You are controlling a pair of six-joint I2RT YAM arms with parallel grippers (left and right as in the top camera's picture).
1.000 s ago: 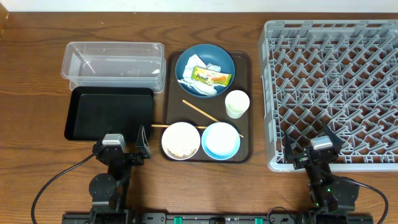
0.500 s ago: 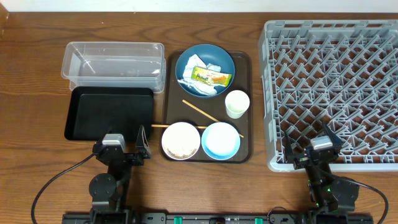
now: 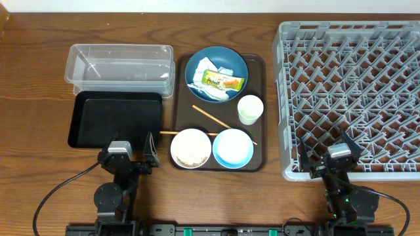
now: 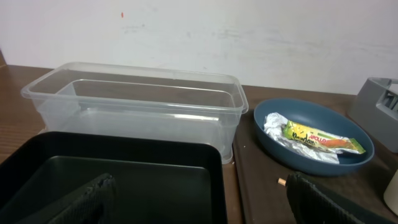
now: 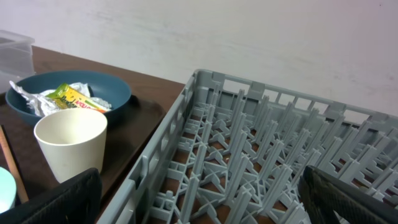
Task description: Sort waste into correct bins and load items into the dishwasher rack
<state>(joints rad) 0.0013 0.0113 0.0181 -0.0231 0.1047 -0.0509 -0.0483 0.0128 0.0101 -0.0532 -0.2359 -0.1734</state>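
Nothing has shifted over the last second: both arms sit parked at the near edge of the wooden tabletop [image 3: 39,164]. The left jaws stand wide apart and empty over the near end of the black tray [image 3: 115,121]. The right jaws are fully apart and empty at the near edge of the grey rack [image 3: 348,65]. I judge that the sorting has not begun.

On the brown tray [image 3: 258,78], nearest, are a white bowl [image 3: 191,148] with rice grains [image 3: 191,157] and a light blue bowl [image 3: 233,147]. Beyond them lie two chopsticks [image 3: 211,118], then a white cup [image 3: 250,109]. Farthest is the blue dish [image 3: 233,62], holding the wrapper [image 3: 222,81] and tissue [image 3: 210,94]. The clear tub [image 3: 118,47] behind the black tray is empty, as is the rack. A plain pale wall [image 4: 249,31] closes the back.
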